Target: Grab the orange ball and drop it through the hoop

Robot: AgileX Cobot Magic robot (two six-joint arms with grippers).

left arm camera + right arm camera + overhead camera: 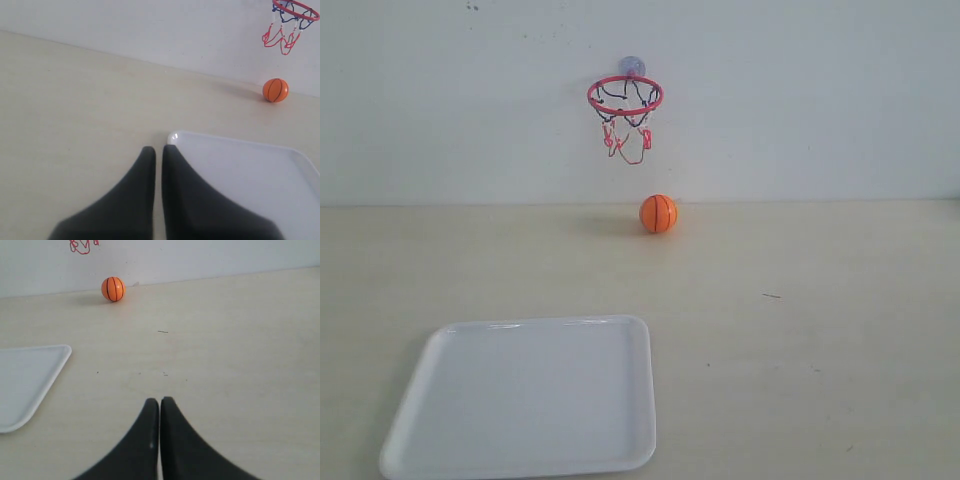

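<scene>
The orange ball (658,213) rests on the table by the back wall, just below and slightly right of the hoop (625,96), whose red ring and net hang from a suction cup on the wall. The left wrist view shows the ball (275,90) and the hoop (295,8) far off. The ball (113,289) shows in the right wrist view too, with only a scrap of net (82,246). My left gripper (158,148) is shut and empty beside the tray corner. My right gripper (160,400) is shut and empty over bare table. Neither gripper shows in the exterior view.
A white rectangular tray (535,400) lies at the table's front left, also seen as tray (250,165) and tray (25,380) in the wrist views. A pale wall (800,100) closes off the back of the table.
</scene>
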